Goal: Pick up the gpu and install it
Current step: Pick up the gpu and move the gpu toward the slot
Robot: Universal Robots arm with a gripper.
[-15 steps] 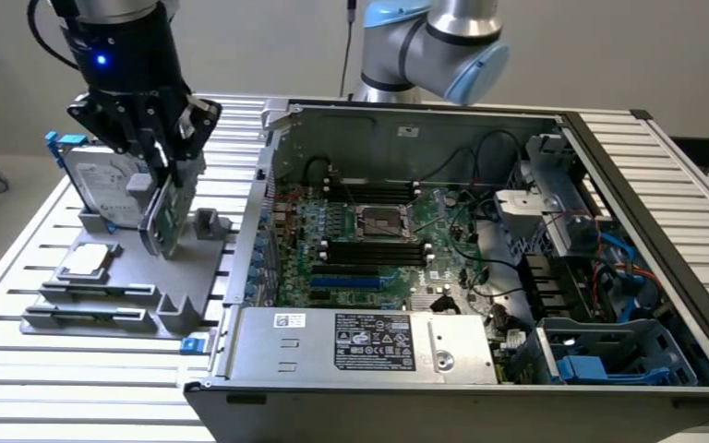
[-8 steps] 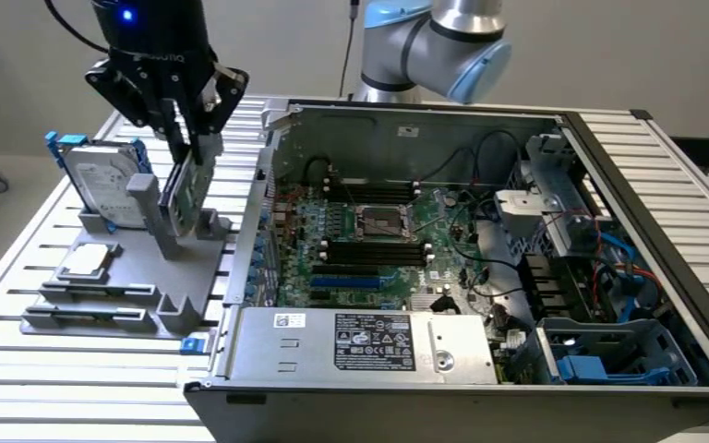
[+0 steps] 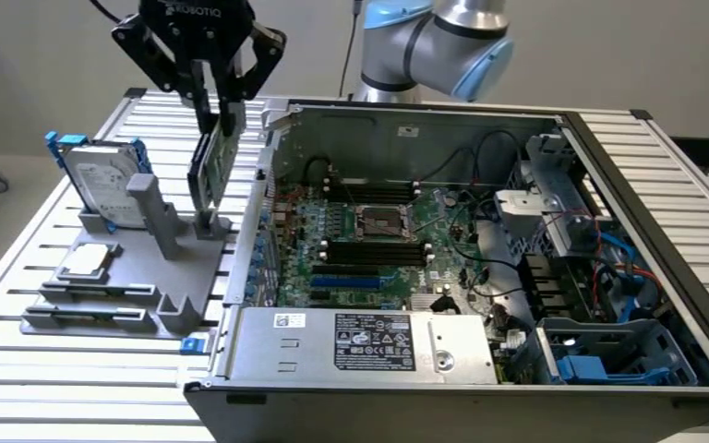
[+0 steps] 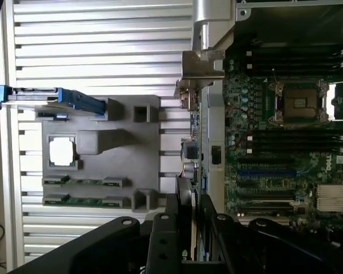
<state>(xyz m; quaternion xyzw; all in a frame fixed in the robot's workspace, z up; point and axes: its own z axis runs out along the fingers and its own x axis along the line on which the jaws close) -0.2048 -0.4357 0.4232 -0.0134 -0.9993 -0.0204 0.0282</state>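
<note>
pincer gripping upright gpu, near grey stand

Robotics lab, as I see it from my remote station. My arm and its tool stand over a slatted metal table. The table carries an opened PC and a grey parts jig. A bare wall stands behind.
</note>
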